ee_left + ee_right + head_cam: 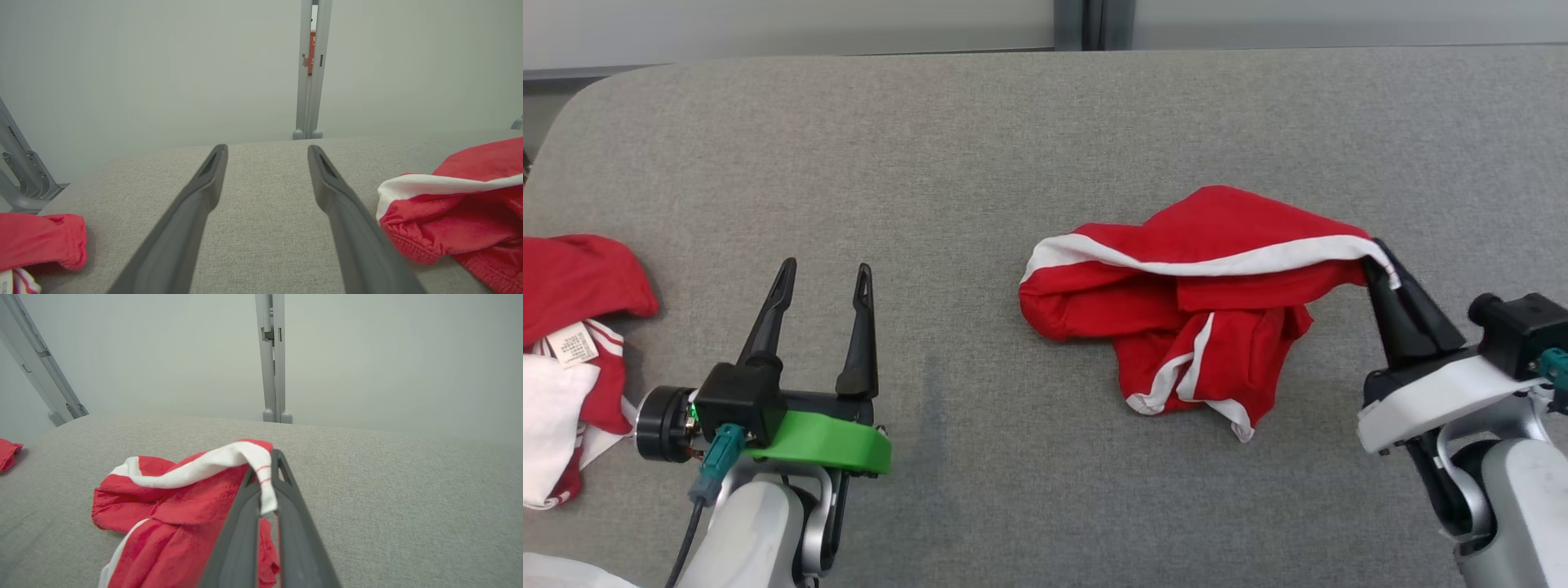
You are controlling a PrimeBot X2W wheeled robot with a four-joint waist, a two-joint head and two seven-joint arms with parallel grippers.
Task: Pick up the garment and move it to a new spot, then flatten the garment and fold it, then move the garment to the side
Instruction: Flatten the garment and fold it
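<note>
The garment [1201,302] is red with white trim and lies crumpled right of the table's middle. My right gripper [1379,260] is shut on the garment's white-edged right corner, which is lifted a little off the cloth surface. In the right wrist view the white band [267,486] is pinched between the two dark fingers, near my right gripper [263,477]. My left gripper [825,273] stands open at the lower left, well left of the garment, with nothing between its fingers. The left wrist view shows the left gripper [267,153] over bare table and the garment [457,216] at right.
A pile of other red and white clothes [568,343] lies at the table's left edge, close to my left arm. The grey fabric table [980,147] runs back to a pale wall with a grey post [271,359] behind it.
</note>
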